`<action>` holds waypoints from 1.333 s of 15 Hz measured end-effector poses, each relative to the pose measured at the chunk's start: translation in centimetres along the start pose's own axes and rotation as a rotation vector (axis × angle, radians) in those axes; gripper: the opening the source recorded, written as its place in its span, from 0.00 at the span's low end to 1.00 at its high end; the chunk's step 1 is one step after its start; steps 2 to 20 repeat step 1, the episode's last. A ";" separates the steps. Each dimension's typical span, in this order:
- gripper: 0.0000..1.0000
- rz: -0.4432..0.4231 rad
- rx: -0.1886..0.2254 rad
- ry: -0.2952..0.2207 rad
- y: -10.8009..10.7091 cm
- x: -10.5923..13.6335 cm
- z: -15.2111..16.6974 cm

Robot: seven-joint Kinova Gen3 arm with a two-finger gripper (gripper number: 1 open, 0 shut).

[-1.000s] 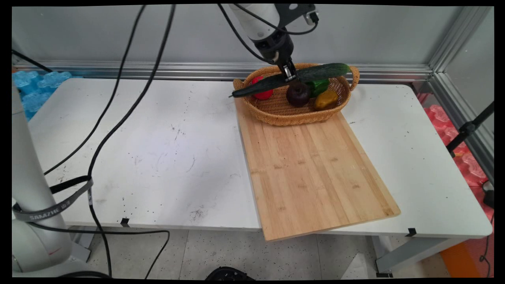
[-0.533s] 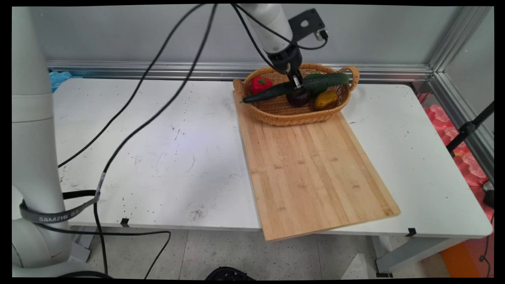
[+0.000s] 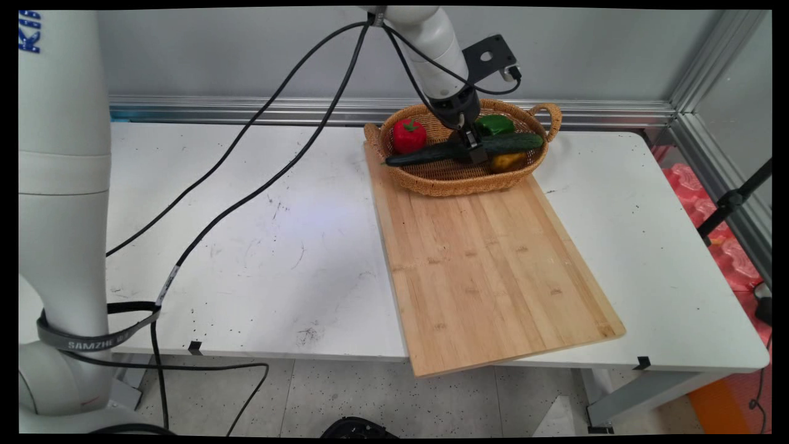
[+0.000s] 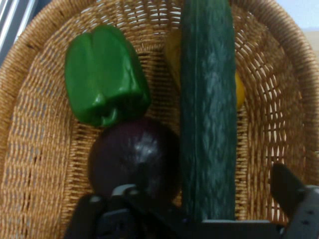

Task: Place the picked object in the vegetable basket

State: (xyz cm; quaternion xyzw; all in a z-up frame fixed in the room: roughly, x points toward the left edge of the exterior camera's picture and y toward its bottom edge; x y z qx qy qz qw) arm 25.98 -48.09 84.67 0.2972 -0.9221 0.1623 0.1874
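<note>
Since a second ago arm has lowered cucumber point(image 3: 468, 148) from above rim down into wicker basket point(image 3: 431, 179) at far end of board point(image 3: 487, 265) on worktop point(image 3: 246, 234); fingers point(image 4: 291, 186) have opened and released it.

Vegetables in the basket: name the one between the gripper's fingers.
The cucumber, the long dark green one lying across the basket. The gripper is at its middle; the red pepper, green pepper, dark purple onion and yellow one lie beside it.
</note>
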 end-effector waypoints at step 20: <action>1.00 0.001 -0.001 0.003 0.0 0.1 0.0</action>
